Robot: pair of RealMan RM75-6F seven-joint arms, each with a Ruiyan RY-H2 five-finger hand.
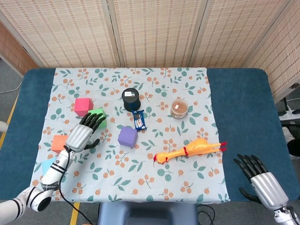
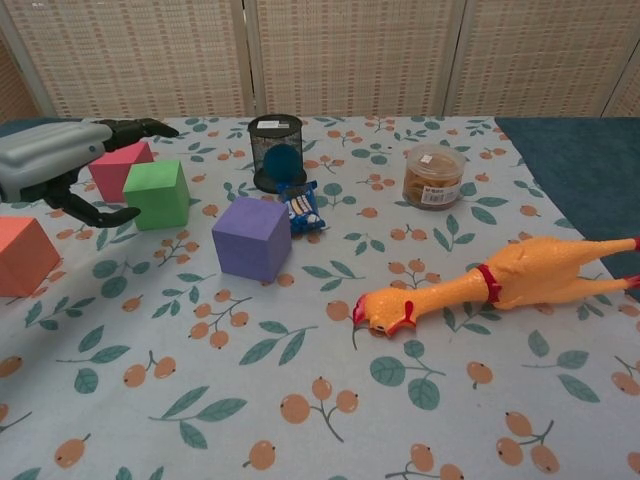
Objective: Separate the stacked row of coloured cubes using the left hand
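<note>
Now the left hand (image 1: 83, 135) hangs at the left of the frame with its fingers spread, holding nothing. Its fingertips reach over the green cube (image 2: 157, 194). The pink cube (image 1: 83, 105) sits just behind the green one. The orange cube (image 1: 59, 142) is further down, near the left edge. The purple cube (image 1: 127, 136) stands alone in the middle. The right hand (image 1: 259, 179) is spread at the lower right.

The left hand (image 1: 83, 135) partly hides the green cube (image 1: 99, 114) from above; the chest view's edge crops the orange cube (image 2: 20, 255).
</note>
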